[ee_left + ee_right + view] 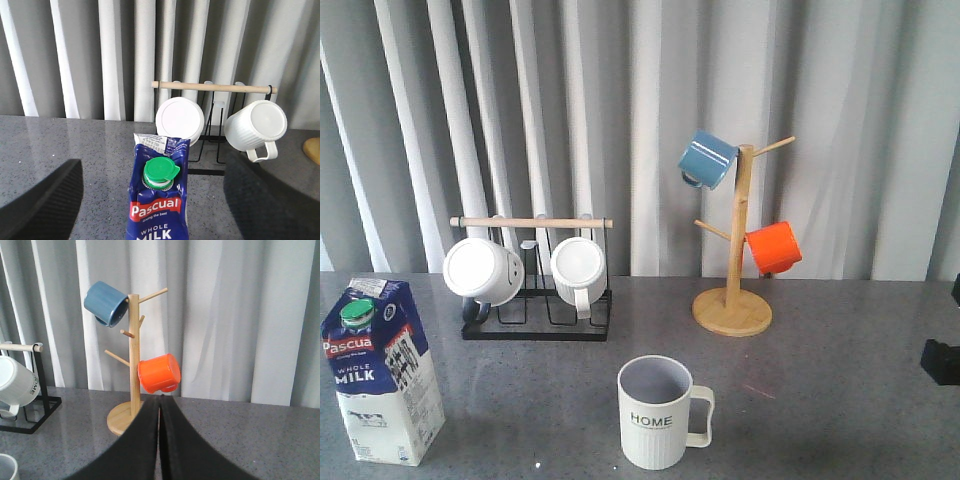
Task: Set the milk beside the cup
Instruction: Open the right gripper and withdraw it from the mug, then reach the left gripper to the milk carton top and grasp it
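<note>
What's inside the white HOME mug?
The white ribbed HOME mug looks empty: only its greyish inner wall shows from the front. Its very bottom is hidden behind the near rim, so I cannot rule out something small down there.

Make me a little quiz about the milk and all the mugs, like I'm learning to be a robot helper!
1. True or false: the milk carton already touches the HOME cup.
2. Which mug hangs highest on the wooden tree? A) orange B) blue C) white
3. Fill in: the left gripper is ____, still short of the carton.

Key:
1. False; bare table lies between them.
2. B, the blue mug, above the orange mug.
3. Open; its fingers are still away from the carton. The right gripper is shut.
</note>
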